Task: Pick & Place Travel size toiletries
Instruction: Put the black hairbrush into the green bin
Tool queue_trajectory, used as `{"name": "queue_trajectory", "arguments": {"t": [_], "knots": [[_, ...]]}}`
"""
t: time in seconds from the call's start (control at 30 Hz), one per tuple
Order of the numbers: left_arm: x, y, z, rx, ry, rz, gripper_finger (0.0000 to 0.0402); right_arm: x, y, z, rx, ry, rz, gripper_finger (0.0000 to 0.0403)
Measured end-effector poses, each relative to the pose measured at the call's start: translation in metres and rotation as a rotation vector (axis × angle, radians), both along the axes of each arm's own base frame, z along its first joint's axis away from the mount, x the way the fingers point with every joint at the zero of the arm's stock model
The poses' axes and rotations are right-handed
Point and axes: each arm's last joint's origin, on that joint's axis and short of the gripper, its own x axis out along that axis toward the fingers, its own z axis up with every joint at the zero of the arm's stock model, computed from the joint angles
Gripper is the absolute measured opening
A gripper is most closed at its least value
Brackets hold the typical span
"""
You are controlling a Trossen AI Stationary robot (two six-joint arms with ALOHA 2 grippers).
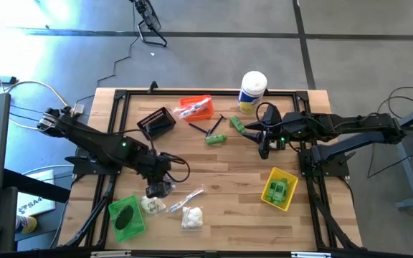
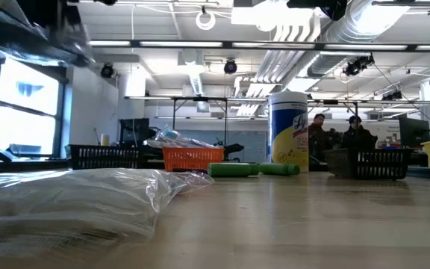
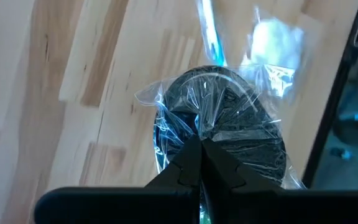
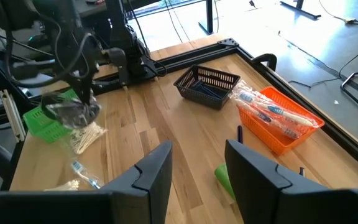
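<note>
Green plastic marks the leftmost container: the green bin (image 1: 127,217) sits at the table's near left corner with a dark round bundle (image 1: 125,214) lying inside it. Just beside it on the bare wood lie a bag of white sticks (image 1: 151,205), a clear-wrapped slim packet (image 1: 184,198) and a small bag of white puffs (image 1: 191,216). Over this cluster hangs the left gripper (image 1: 159,188), its fingers pressed together on the clear wrapping of a second dark round bundle (image 3: 229,130), which the right wrist view shows lifted clear of the table next to the green bin.

Farther back, the black bin (image 1: 156,122) stands tilted toward the table's far edge; I cannot tell what it holds. Next to it the orange bin (image 1: 196,107) holds clear-wrapped toothbrush packets (image 4: 272,113), which overhang its rim. Between the orange bin and the middle of the table lie thin black sticks (image 1: 213,127) and two bright green mini bottles (image 1: 216,138), loose on the wood. The tall white canister (image 1: 252,89) with a yellow label stands at the far edge.

The right gripper (image 1: 264,147) hovers near the green bottles, fingers spread apart and holding nothing. At the near right, the yellow bin (image 1: 279,189) holds green items.
</note>
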Motion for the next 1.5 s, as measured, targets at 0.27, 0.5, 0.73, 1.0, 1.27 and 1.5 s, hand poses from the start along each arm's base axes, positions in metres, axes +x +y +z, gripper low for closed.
{"name": "queue_trajectory", "arguments": {"t": [0.27, 0.5, 0.73, 1.0, 1.27, 1.5], "knots": [[-0.018, -0.013, 0.013, -0.010, 0.079, -0.057, 0.0000, 0.000, 0.000, 0.000, -0.001, 0.000, 0.000, 0.0140], [-0.046, -0.043, 0.006, -0.042, 0.107, 0.014, 0.0000, 0.000, 0.000, 0.000, -0.001, 0.000, 0.000, 0.0140], [-0.071, -0.079, -0.002, -0.096, 0.039, 0.113, 0.0000, 0.000, 0.000, 0.001, -0.008, -0.011, -0.019, 0.0140], [-0.097, -0.104, -0.030, -0.174, 0.041, 0.258, 0.0000, 0.001, -0.001, 0.004, -0.011, -0.045, -0.027, 0.0140], [-0.115, -0.130, -0.051, -0.230, 0.117, 0.363, 0.0000, 0.002, -0.001, 0.005, -0.031, -0.049, -0.020, 0.0140], [-0.128, -0.143, -0.060, -0.245, 0.193, 0.439, 0.0000, 0.002, -0.001, 0.005, -0.031, -0.051, -0.019, 0.0140]]}}
